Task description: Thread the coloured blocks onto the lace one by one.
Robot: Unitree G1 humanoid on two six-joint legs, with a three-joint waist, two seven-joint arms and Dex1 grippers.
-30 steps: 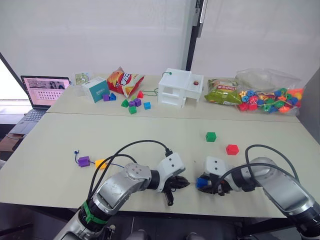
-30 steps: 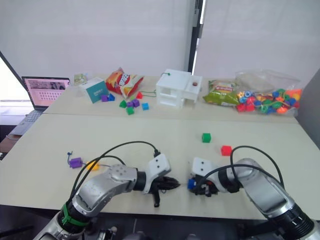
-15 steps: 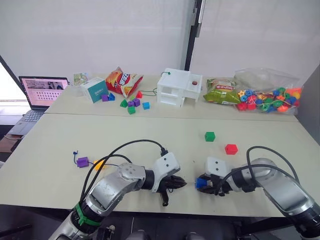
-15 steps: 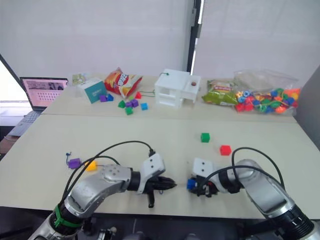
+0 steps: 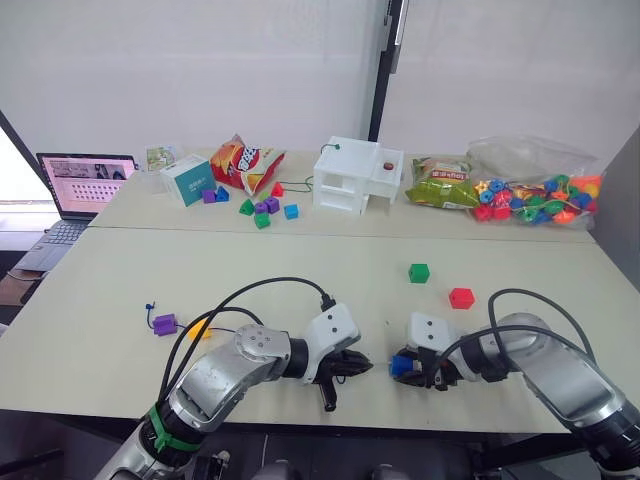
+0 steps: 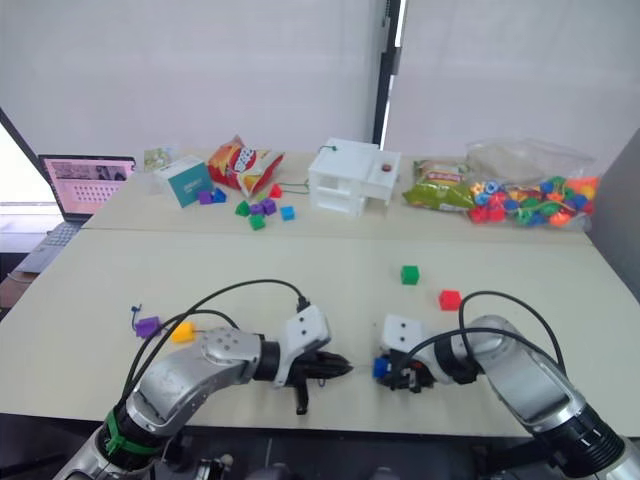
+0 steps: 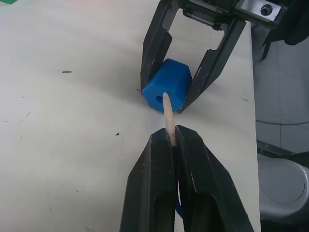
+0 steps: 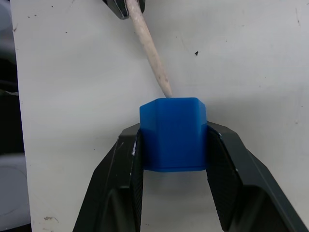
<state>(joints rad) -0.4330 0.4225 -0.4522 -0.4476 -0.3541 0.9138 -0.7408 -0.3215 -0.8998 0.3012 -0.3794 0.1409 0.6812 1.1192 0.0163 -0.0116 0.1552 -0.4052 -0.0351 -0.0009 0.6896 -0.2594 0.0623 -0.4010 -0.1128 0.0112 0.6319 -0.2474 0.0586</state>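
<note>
I have both grippers low over the near edge of the table (image 5: 120, 290), facing each other. My left gripper (image 7: 172, 137) is pinched closed on the lace (image 7: 167, 116), with the stiff pale tip sticking out past the fingertips. My right gripper (image 8: 174, 140) is clamped on the blue block (image 8: 173, 133), one finger on each side, with the block held a little above the table surface. In the left wrist view the tip lies right at the mouth of the block's hole, just beside it; I cannot tell whether it has entered. Compared with a second ago, my left gripper has edged a little away from the block, so the gap between the two grippers looks slightly wider; the right gripper has barely moved.

Farther left, the purple block (image 5: 165, 324) and the yellow-orange block (image 5: 200, 327) sit side by side, already strung on the lace, with the small knot just beyond the purple one. They have stayed put. Past my right arm, the green block (image 5: 419, 272) and the red block (image 5: 461, 297) lie loose near each other, unchanged.

Beyond the left edge of the table is a laptop; on the far table are a chip bag (image 5: 243, 163), a white box (image 5: 357, 176) and a clear bag of beads (image 5: 535, 198).
</note>
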